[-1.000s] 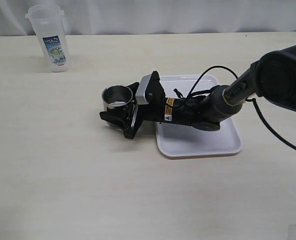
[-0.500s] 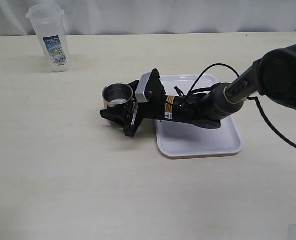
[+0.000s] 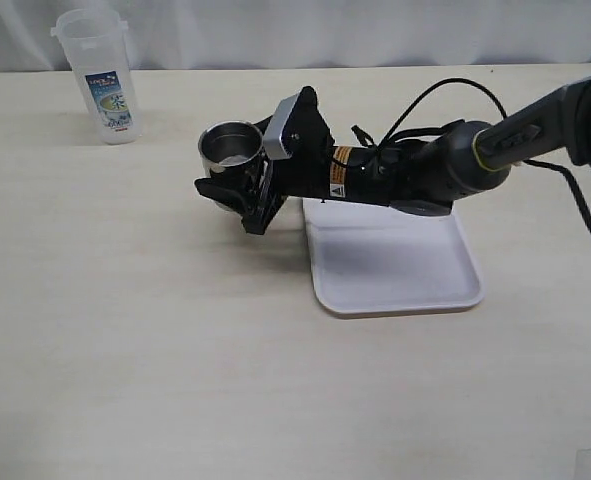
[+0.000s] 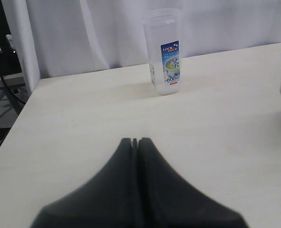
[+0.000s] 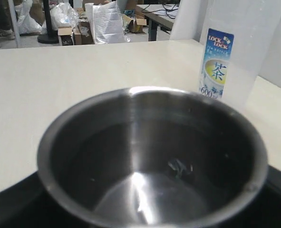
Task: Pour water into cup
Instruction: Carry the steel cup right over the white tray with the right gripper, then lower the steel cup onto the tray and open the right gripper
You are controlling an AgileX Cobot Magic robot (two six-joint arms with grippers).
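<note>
Jaws of the right gripper (image 3: 232,172) clasp the cup (image 3: 229,148), upright, just left of the tray (image 3: 405,285); the left gripper (image 4: 136,141) is clenched, empty. Best to keep the rim level and set it down gently within easy reach of the jug (image 3: 105,85)

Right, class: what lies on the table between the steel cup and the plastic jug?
Nothing: in the exterior view the stretch of table between the cup and the jug is bare.

Bright diffuse light; soft shadows; glare inside cup (image 5: 150,156).
</note>
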